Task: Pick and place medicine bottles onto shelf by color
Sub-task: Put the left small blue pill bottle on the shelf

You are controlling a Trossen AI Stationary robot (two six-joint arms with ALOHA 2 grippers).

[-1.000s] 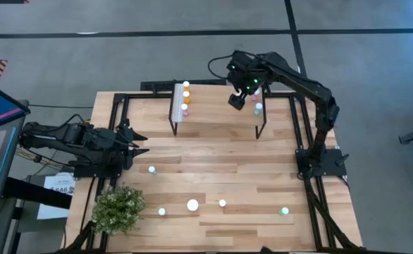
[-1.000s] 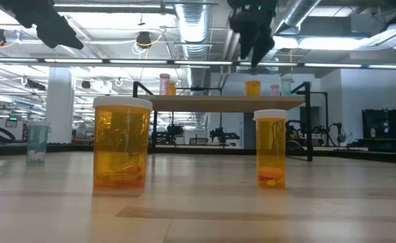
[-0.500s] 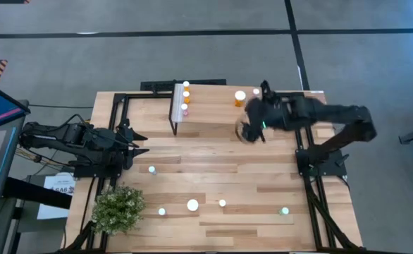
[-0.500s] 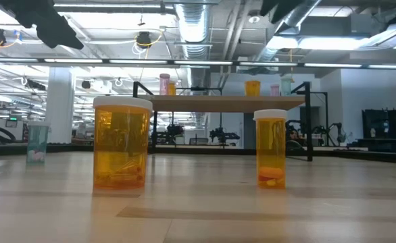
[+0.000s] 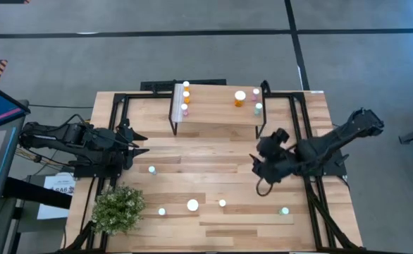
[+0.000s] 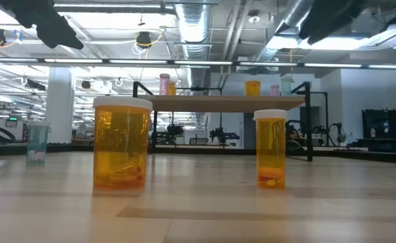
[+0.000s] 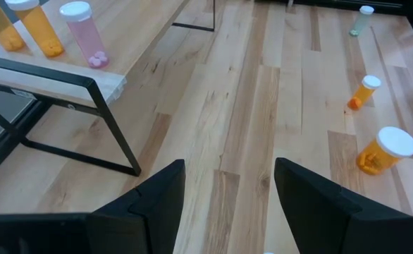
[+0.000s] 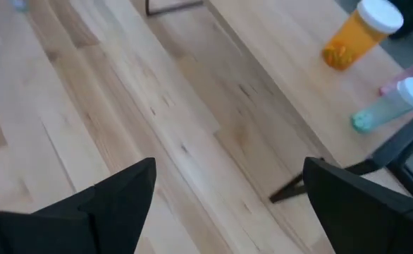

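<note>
Right gripper: empty, fingers spread, withdrawn from shelf; orange bottle apparently just delivered. Left gripper: parted, idle.

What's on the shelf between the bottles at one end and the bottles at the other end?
Nothing. In the high view the shelf top is bare wood between the left group of bottles and the right group.
</note>
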